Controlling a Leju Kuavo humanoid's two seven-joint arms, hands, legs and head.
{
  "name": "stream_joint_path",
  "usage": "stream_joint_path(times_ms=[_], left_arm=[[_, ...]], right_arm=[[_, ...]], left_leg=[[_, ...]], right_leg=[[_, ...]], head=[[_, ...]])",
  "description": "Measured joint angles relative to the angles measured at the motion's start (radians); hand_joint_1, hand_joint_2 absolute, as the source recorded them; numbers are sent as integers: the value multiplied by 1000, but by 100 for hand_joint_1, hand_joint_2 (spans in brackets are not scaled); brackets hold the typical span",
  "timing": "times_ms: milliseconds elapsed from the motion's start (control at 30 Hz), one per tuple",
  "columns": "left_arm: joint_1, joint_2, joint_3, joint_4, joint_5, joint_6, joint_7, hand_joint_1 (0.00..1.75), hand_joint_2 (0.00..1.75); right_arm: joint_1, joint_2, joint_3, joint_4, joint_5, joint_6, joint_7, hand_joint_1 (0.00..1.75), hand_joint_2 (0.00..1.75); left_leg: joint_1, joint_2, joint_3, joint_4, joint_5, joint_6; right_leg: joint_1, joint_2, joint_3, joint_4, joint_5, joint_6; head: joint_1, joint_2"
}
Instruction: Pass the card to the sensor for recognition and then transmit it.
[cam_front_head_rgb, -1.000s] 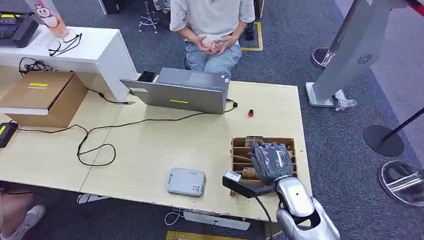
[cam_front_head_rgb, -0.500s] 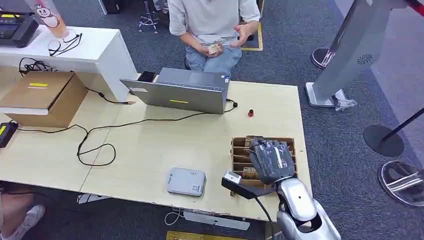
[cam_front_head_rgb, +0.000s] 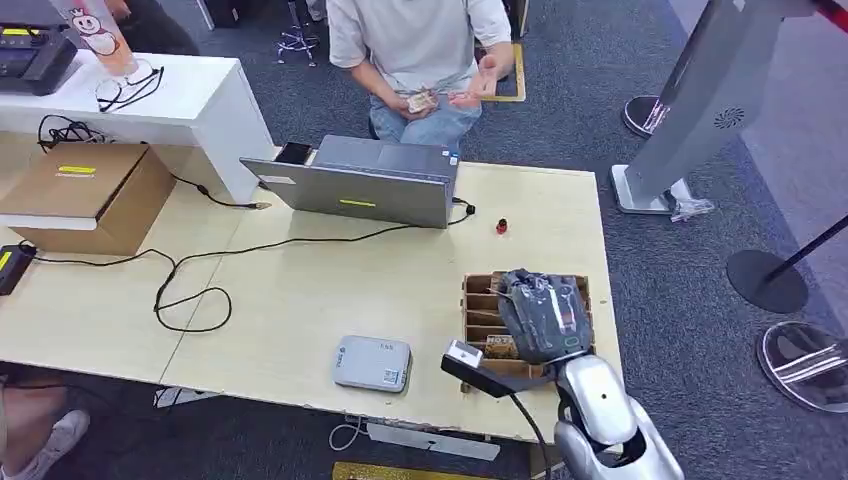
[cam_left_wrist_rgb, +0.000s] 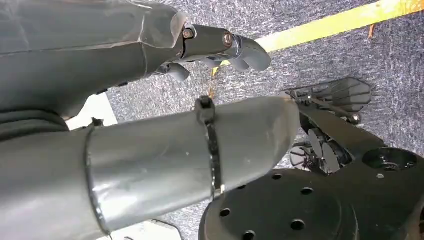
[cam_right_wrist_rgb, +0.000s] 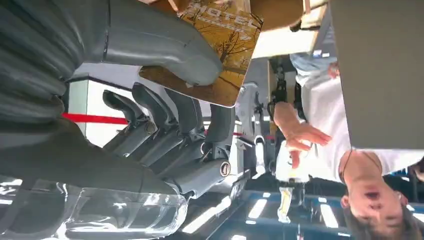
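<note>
Over the wooden card rack (cam_front_head_rgb: 478, 300) at the table's (cam_front_head_rgb: 300, 300) near-right corner, the right hand (cam_front_head_rgb: 541, 314) pinches a card (cam_right_wrist_rgb: 220, 55) w/ an autumn-tree print betw. thumb and fingers, other fingers curled alongside. Grey sensor pad (cam_front_head_rgb: 372, 363) lies well apart toward the robot's left, near the front edge; laptop (cam_front_head_rgb: 360, 182) at the far edge, a person (cam_front_head_rgb: 420, 50) seated behind it. Left hand (cam_left_wrist_rgb: 220, 45) hangs over carpet, fingers extended, holding nothing.
</note>
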Motion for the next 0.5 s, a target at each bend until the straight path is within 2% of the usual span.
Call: stream_joint_path(times_ms=[200,500], left_arm=[[0,1,0,0,0,-1,0,0,0],[1,-3,0,0,0,-14,-2,0,0]], right_arm=[[1,0,0,-12,-10,-20,-15,175,175],[1,0,0,-14,-44,-99,-53,175,175]], left_leg=[[0,0,0,0,0,0],[0,0,0,0,0,0]], right_leg=[[0,0,0,0,0,0],[0,0,0,0,0,0]], head=[[0,0],[0,0]])
